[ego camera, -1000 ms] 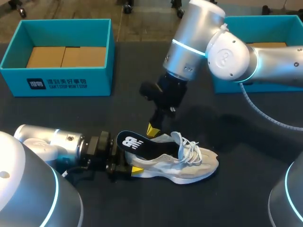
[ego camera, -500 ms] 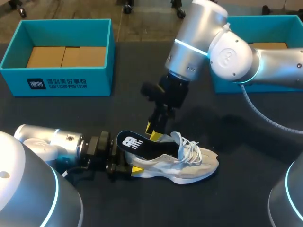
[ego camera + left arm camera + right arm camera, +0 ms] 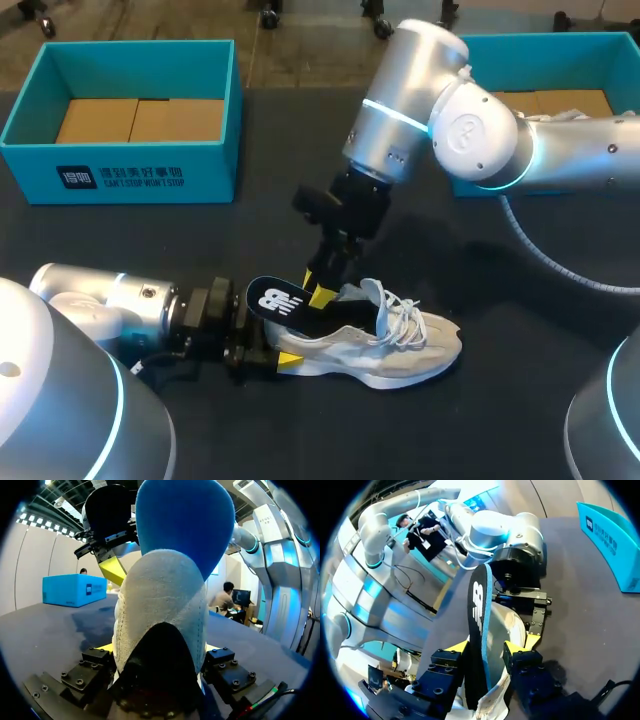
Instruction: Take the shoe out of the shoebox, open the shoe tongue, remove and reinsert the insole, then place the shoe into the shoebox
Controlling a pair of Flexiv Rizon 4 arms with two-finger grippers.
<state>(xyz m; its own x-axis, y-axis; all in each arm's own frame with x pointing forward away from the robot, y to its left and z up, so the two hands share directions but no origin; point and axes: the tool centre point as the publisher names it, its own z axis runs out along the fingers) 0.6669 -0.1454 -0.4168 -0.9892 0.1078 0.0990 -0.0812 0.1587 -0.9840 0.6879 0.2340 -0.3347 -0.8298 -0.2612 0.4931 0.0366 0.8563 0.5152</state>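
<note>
A beige sneaker (image 3: 410, 345) lies on its sole on the dark table, toe to the right. Its dark insole (image 3: 290, 303) sticks up out of the heel opening. My left gripper (image 3: 268, 355) is low at the heel and shut on the shoe; in the left wrist view the heel (image 3: 160, 610) fills the space between the fingers, with the blue underside of the insole (image 3: 185, 525) above. My right gripper (image 3: 318, 290) comes down from above and straddles the insole (image 3: 479, 625). It (image 3: 495, 645) is open, with a gap showing on one side of the insole.
An open teal shoebox (image 3: 120, 180) with cardboard inside stands at the back left. A second teal box (image 3: 560, 45) stands at the back right, partly behind my right arm. Bare dark table lies in front of and to the right of the shoe.
My right gripper has opened and shifted slightly left and down, so its fingers now stand on either side of the insole. The left gripper and the shoe have stayed put.
</note>
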